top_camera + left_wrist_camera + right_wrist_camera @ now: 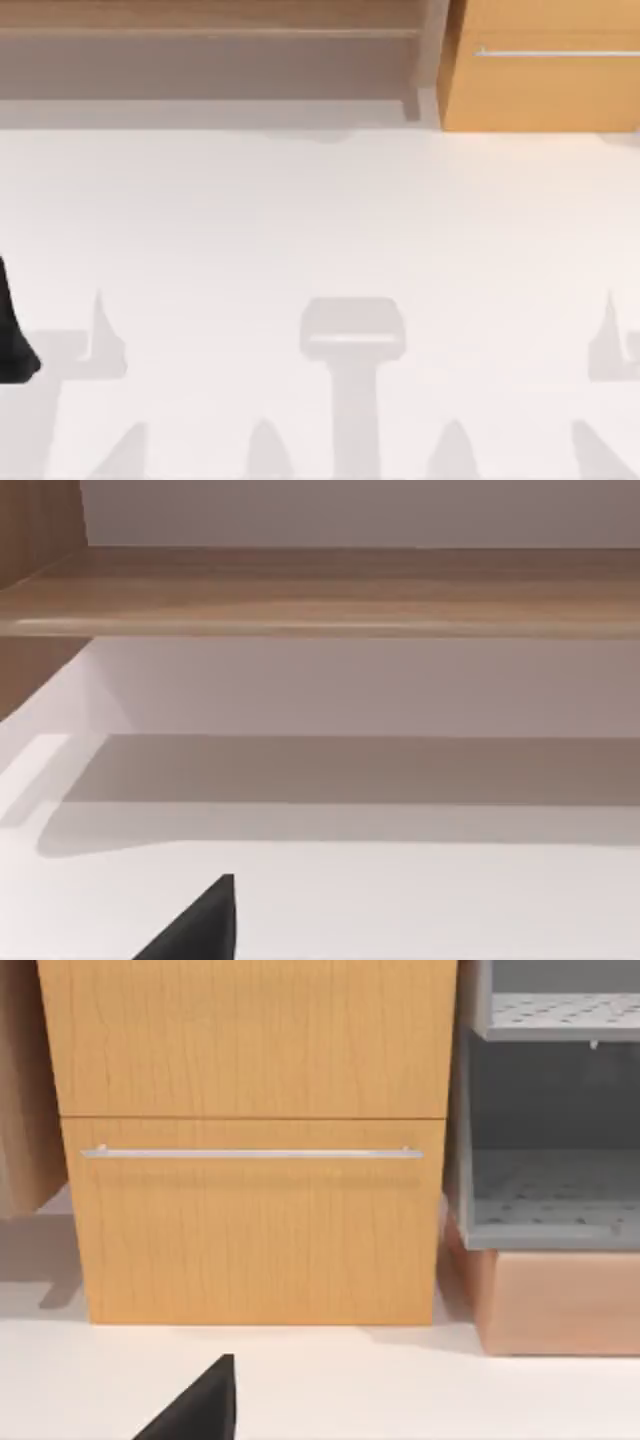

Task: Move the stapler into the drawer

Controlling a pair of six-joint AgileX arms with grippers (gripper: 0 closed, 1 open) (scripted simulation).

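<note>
At the left edge of the top view, a dark part of the left arm (12, 330) is sitting low over the white table (320, 230). In the left wrist view a black tip of the left gripper (200, 930) is pointing toward the long brown shelf unit (320, 590); whether it is apart or together I cannot tell.

Moving right, the drawer (545, 70) is standing in the upper right of the top view, its front looking flush and shut. The right gripper (200, 1410) is facing it, and again I cannot tell if it is open or closed. The silver handle (250, 1153) is running across the drawer front, with a grey rack (550, 1110) just beside it.

Where the stapler is lying I cannot tell. Judging by its kind, it is likely stiff, fairly light and smooth-sided, best taken across its narrow width near the middle. The handle is probably needing a firm pinch first.
</note>
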